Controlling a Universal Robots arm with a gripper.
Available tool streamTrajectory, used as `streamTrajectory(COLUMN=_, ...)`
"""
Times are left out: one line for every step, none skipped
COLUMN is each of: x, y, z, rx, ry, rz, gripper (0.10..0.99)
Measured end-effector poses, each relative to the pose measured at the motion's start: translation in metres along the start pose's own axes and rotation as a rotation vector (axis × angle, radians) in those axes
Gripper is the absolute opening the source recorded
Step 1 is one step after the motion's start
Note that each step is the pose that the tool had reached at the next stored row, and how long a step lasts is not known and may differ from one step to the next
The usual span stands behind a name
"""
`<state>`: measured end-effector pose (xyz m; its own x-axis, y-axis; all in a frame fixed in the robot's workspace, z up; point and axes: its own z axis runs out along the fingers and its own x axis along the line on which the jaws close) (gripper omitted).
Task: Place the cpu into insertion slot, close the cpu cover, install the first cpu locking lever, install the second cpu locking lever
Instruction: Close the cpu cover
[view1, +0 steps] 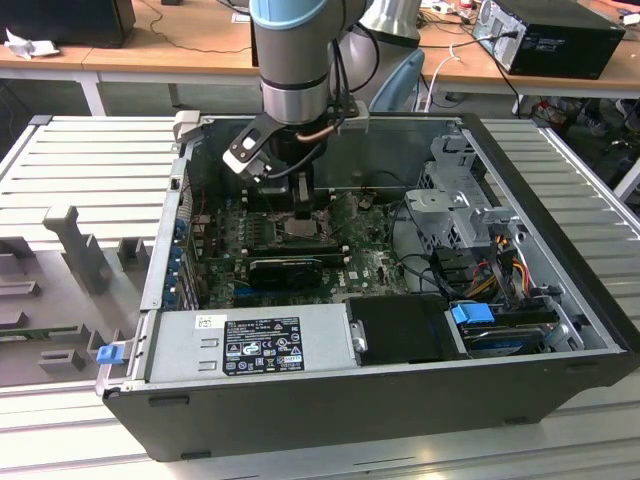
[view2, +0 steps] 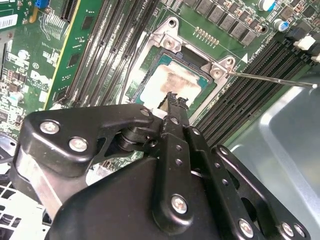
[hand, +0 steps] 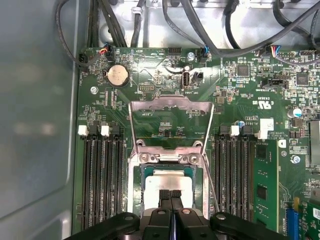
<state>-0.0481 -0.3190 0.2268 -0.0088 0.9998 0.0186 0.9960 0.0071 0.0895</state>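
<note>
The cpu (hand: 170, 181) lies flat in the insertion slot (hand: 133, 190), its silver-grey top smeared pale. In the second wrist view the cpu (view2: 175, 80) sits inside the dark socket rim (view2: 150, 67). The metal cpu cover (hand: 170, 105) stands raised on its hinge, and the board shows through its window. A thin locking lever (view2: 272, 80) sticks out free beside the socket. My gripper (hand: 171, 194) is shut with nothing between its fingers, its tips (view2: 175, 100) just over the chip's near edge. In the exterior view the gripper (view1: 303, 205) hangs inside the open case over the cpu (view1: 298, 228).
Long black memory slots (hand: 102, 185) flank the socket on both sides. A coin battery (hand: 117, 75) and black cables (hand: 135, 25) lie beyond the cover. A long black card (view1: 285, 268), the power supply (view1: 250, 342) and a drive cage (view1: 460, 200) crowd the case; its grey wall (hand: 35, 125) is close.
</note>
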Motion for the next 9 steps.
streamTrajectory(x=0.0001, y=0.0001, z=-0.0009, rx=0.000, ry=0.0002, rz=0.000, gripper=0.106)
streamTrajectory(x=0.0001, y=0.0001, z=-0.0009, rx=0.000, ry=0.0003, rz=0.000, gripper=0.106)
streamTrajectory(x=-0.0001, y=0.0004, z=-0.0010, rx=0.000, ry=0.0001, rz=0.000, gripper=0.106)
streamTrajectory(x=-0.0002, y=0.0015, z=-0.0010, rx=0.000, ry=-0.0001, rz=0.000, gripper=0.106)
streamTrajectory(x=-0.0003, y=0.0039, z=-0.0007, rx=0.000, ry=0.0000, rz=0.000, gripper=0.106)
streamTrajectory(x=-0.0007, y=0.0068, z=-0.0005, rx=0.001, ry=0.0001, rz=0.000, gripper=0.106)
streamTrajectory(x=-0.0008, y=0.0083, z=-0.0003, rx=0.001, ry=0.0001, rz=0.000, gripper=0.106)
streamTrajectory(x=-0.0010, y=0.0097, z=-0.0002, rx=0.001, ry=0.0001, rz=0.000, gripper=0.106)
streamTrajectory(x=-0.0013, y=0.0116, z=0.0000, rx=0.002, ry=0.0001, rz=0.000, gripper=0.106)
